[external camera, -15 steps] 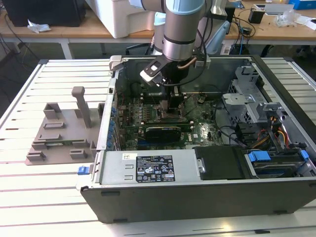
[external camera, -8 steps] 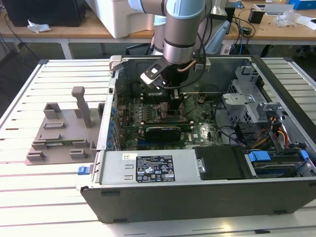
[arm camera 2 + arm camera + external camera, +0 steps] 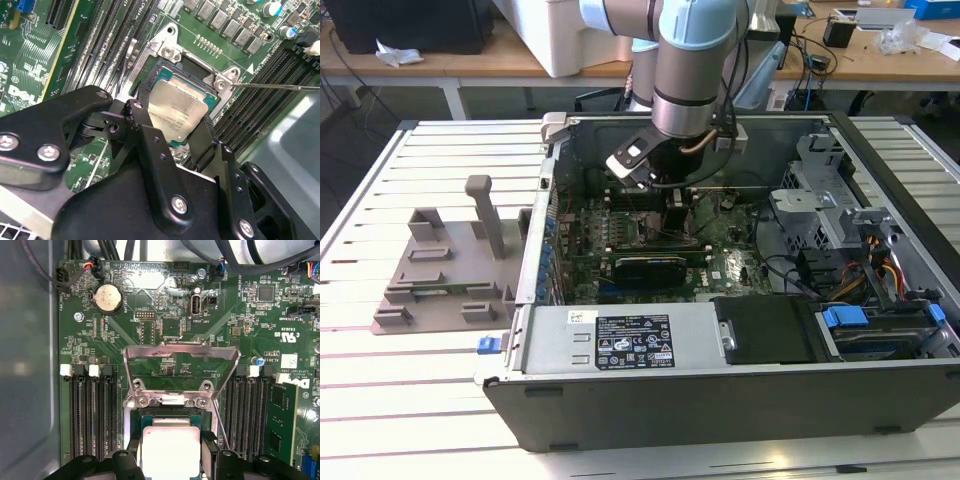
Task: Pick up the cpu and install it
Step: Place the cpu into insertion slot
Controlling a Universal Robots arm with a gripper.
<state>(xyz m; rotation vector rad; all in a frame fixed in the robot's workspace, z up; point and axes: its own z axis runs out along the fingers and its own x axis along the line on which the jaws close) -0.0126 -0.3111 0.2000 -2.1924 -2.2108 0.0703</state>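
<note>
Gripper (image 3: 172, 125) has its 2 fingers clamped on opposite edges of the cpu (image 3: 182, 102), right at the open motherboard socket (image 3: 149, 89) inside the computer case (image 3: 720, 400). Light, stiff, likely fragile underneath, so those thin side edges look the safest hold, kept level.

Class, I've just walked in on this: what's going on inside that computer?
A robot arm reaches into an open computer case. Its claw grips the cpu by two opposite edges, right at the motherboard socket, whose metal retention frame is flipped open. Whether the chip is fully seated cannot be told.
</note>
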